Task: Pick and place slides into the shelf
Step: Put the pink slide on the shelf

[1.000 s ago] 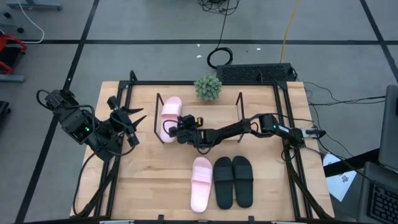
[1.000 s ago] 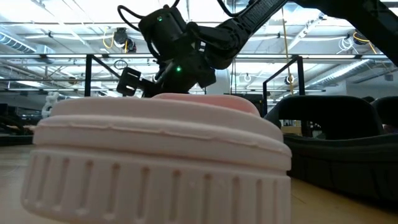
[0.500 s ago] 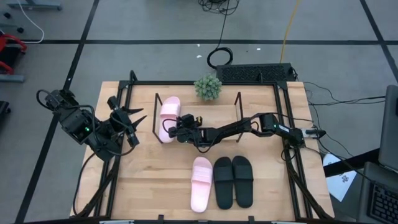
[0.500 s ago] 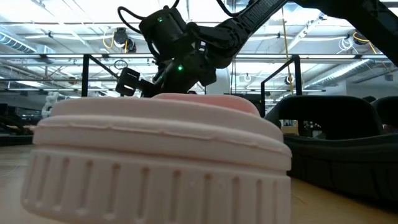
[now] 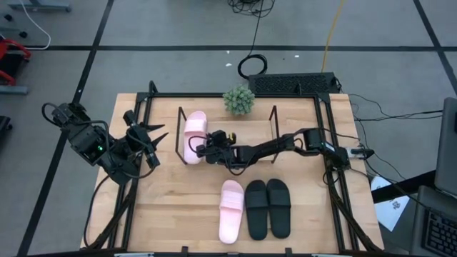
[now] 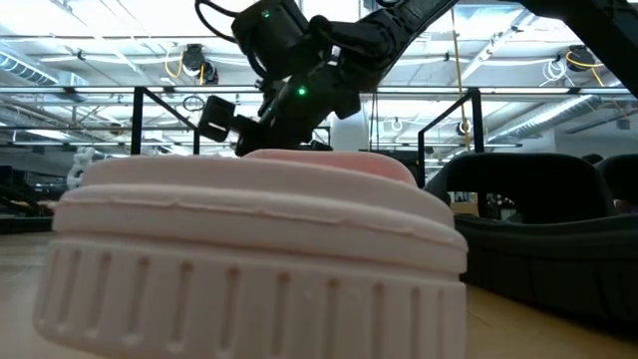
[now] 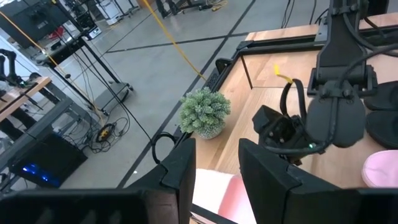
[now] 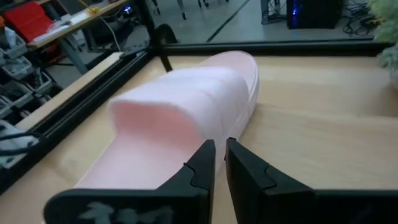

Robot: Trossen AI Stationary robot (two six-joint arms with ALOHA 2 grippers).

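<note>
Here the pink slide (image 8: 186, 106) lies just beyond the right hand (image 8: 217, 163).

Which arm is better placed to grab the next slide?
Right, probably. The right gripper sits by the pink slide on the shelf, fingers nearly shut and holding nothing, near the three slides at the table's front. The left gripper waits at the table's left edge.

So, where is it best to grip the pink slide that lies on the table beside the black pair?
Probably one long edge of the pink slide, below its wide strap, coming straight down. It lies flat with its left side free; the black pair crowds its right.
</note>
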